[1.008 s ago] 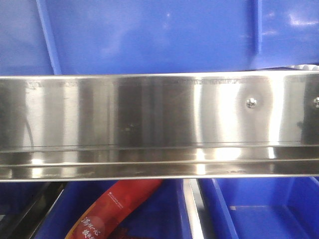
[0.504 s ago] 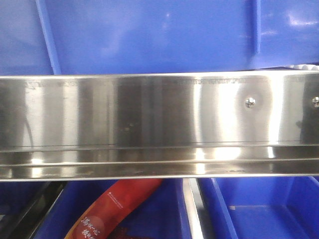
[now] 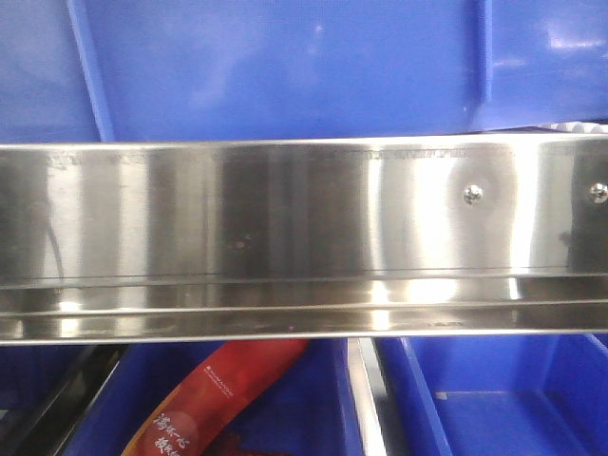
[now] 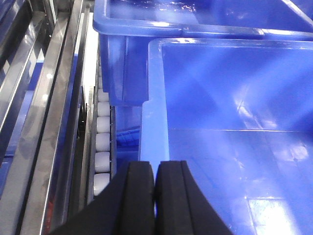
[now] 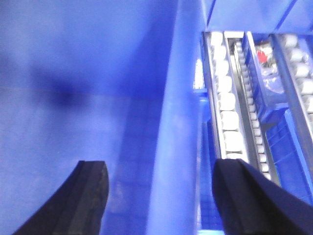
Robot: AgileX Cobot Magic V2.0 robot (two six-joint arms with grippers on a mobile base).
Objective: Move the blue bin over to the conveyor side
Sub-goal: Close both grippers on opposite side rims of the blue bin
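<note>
The blue bin [image 4: 234,98] is empty and fills the left wrist view; in the front view its wall [image 3: 285,66] stands above the steel rail. My left gripper [image 4: 155,169] is shut on the bin's left rim [image 4: 152,122], with a sliver of blue between the pads. My right gripper [image 5: 162,165] is open and straddles the bin's right rim [image 5: 168,147], one finger [image 5: 90,191] inside the bin and the other [image 5: 244,196] outside. Roller conveyor tracks are in view beside the bin.
A shiny steel rail [image 3: 285,237] crosses the front view. White rollers [image 4: 101,142] [image 5: 227,103] run beside the bin on both sides. Another blue crate [image 4: 146,29] sits just behind it. Lower crates hold a red packet [image 3: 223,389]; one [image 3: 494,399] looks bare.
The front view has shifted slightly: the rail's screws and the bin's rib sit a little further left than before. Nothing else has visibly changed.
</note>
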